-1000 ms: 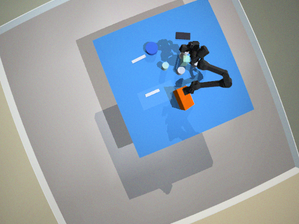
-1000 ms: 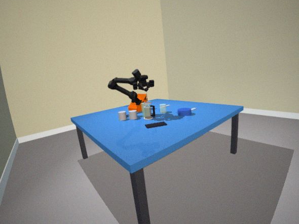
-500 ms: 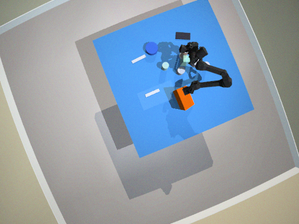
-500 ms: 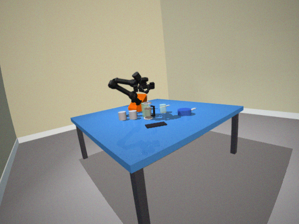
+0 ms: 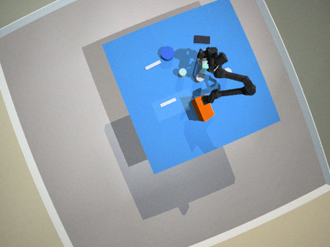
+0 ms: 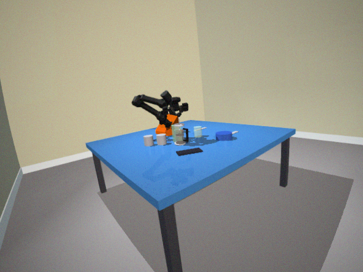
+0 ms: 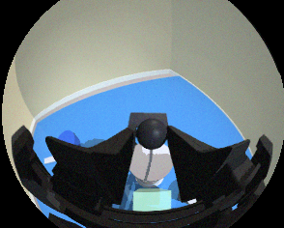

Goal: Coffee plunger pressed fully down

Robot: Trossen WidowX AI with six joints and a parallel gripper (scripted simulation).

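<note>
Smooth blue table [image 6: 215, 172]; black claw [image 7: 152, 147] pinching round plunger knob [image 7: 152, 132] above glassy cylindrical press [image 6: 178, 134]

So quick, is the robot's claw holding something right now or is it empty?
Gripper: closed on the round black knob on top of the coffee press plunger.

One coffee press [image 6: 178, 133], three cups [image 6: 148, 140], one blue bowl [image 6: 224, 135], two white strips [image 5: 152, 65], one black slab [image 6: 189, 151], one orange box [image 5: 203, 109].
</note>
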